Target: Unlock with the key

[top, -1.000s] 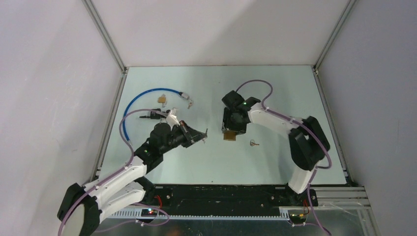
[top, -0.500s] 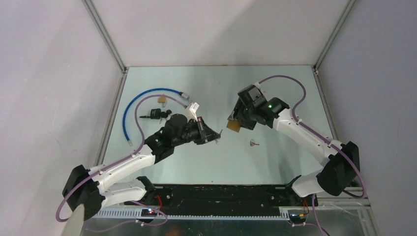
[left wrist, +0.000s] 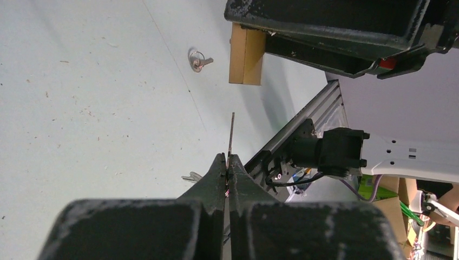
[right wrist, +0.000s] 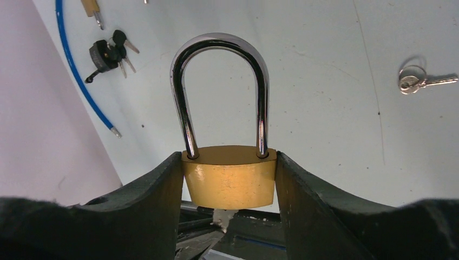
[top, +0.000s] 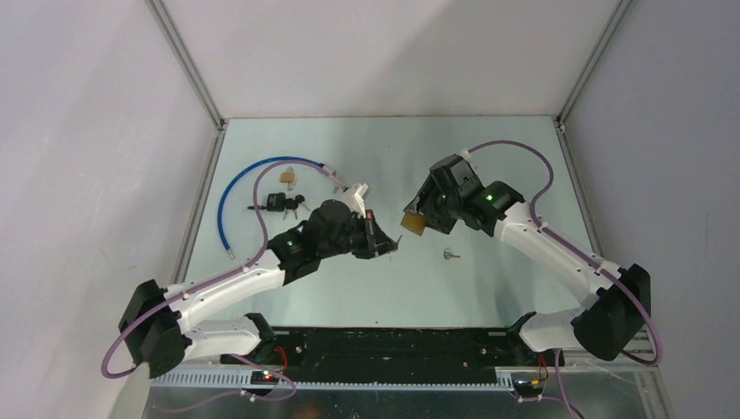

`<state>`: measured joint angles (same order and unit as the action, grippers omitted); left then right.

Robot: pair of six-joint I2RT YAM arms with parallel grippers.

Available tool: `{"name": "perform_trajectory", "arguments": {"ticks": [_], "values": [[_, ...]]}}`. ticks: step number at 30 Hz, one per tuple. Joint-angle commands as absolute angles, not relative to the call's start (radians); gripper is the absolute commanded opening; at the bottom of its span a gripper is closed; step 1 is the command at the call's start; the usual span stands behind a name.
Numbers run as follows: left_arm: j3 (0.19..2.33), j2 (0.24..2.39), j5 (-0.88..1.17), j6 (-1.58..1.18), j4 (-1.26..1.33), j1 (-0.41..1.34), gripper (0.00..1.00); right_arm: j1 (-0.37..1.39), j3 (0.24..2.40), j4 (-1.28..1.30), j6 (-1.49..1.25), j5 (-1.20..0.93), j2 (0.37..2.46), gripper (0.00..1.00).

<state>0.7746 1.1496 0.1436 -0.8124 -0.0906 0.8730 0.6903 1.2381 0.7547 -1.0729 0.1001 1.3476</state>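
No readable text, label, brand, number or sign shows anywhere.

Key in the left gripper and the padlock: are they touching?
Apart. Left wrist view shows bare table between the tip of the key and the padlock.

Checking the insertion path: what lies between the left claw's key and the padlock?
Nothing; the left wrist view shows an open gap from key to padlock, the spare key lying aside on the table.

Pale green tabletop (top: 489, 148), plain white walls (top: 384, 52); aluminium frame rails (top: 186, 65), even light
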Motion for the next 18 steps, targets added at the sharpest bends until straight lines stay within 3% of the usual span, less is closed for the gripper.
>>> {"name": "perform_trajectory", "arguments": {"ticks": [1, 18], "values": [[0.836, 1.162, 0.128, -0.786, -0.092, 0.889, 0.0, 0.689, 1.227, 0.64, -1.106, 0.085, 1.283, 0.0], [0.871, 1.204, 0.118, -0.746, -0.076, 0.899, 0.0, 0.652, 1.168, 0.541, -1.083, 0.013, 1.247, 0.0]]}}
